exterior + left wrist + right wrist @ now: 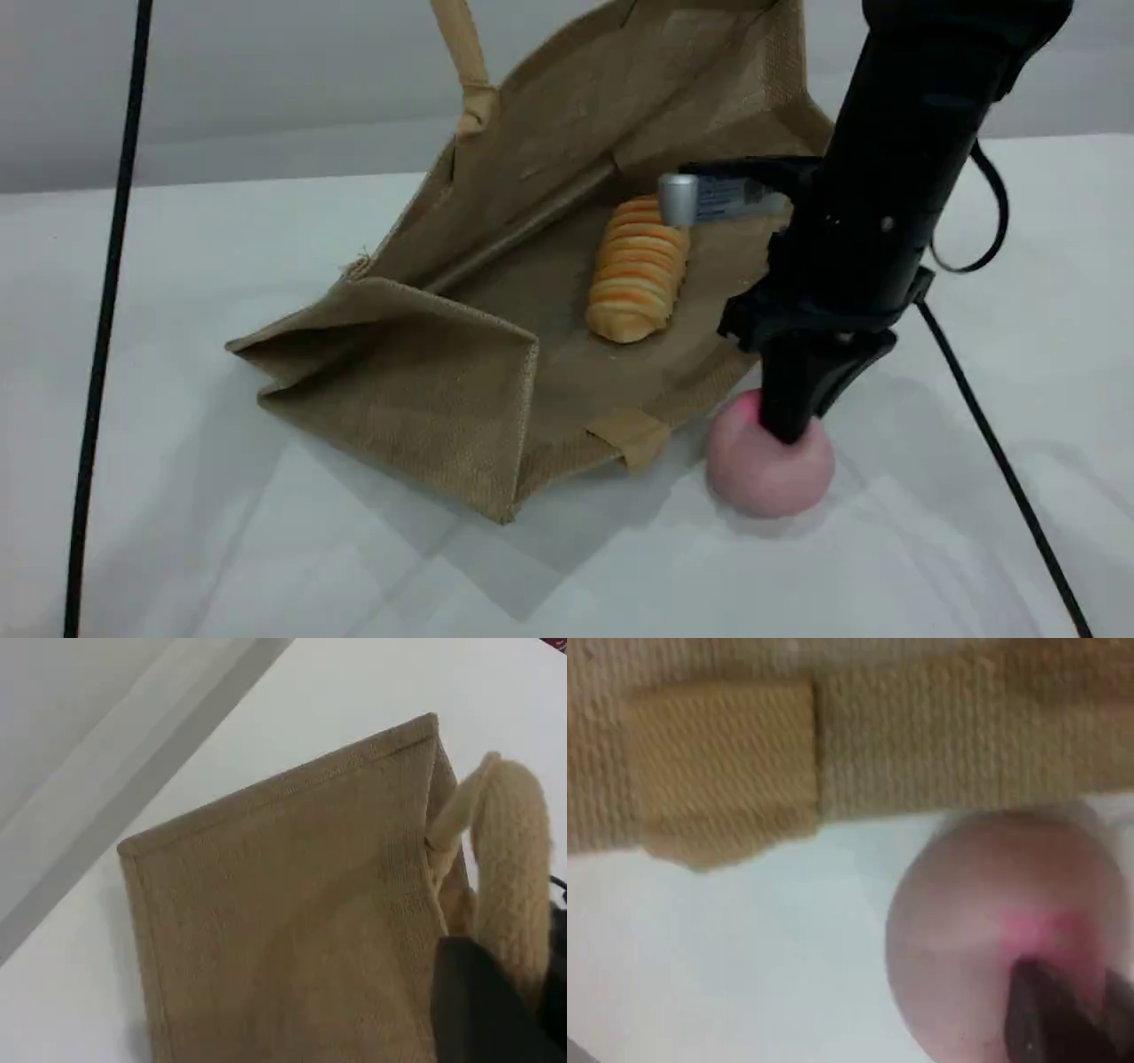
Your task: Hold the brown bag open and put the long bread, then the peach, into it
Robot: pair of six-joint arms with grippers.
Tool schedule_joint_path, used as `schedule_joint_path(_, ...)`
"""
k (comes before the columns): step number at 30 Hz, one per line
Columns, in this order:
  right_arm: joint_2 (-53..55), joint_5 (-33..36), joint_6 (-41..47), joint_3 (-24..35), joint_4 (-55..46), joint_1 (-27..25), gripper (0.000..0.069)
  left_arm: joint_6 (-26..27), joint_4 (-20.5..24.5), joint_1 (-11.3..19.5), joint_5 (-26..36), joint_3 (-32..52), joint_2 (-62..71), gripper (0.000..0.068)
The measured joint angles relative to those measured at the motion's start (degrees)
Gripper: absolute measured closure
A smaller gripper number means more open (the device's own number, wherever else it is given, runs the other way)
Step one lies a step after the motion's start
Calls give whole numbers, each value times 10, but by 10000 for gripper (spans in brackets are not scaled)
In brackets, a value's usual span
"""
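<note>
The brown bag (496,292) lies on its side on the white bench (221,532), its mouth gaping toward the right and its upper wall lifted up and back out of the top of the scene view by one tan rope handle (465,66). Inside, on the lower wall, the long bread (638,270) rests lengthwise, well within the opening. The peach (766,465) sits on the bench just outside the bag's near rim, beside a tan patch (631,434) sewn at that edge. The right pincer (788,425) stands straight down on the peach's top, its dark fingertips (1045,1019) pressed together into the pink skin and pinching it; the peach is on the cloth, not lifted. In the left wrist view the left pincer (496,1010) shows as a dark tip at the bottom edge, pressed together on the handle loop (514,850), with the bag's woven side to the left of it.
</note>
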Motion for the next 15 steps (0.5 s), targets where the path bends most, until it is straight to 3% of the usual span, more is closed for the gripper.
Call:
schedule_joint_path(8, -97, 10, 114, 0, -147, 0, 678, 0, 0, 0, 0, 0, 0, 589)
schedule_joint_path(15, -186, -69, 42, 0, -90, 1, 678, 0, 0, 0, 0, 0, 0, 589)
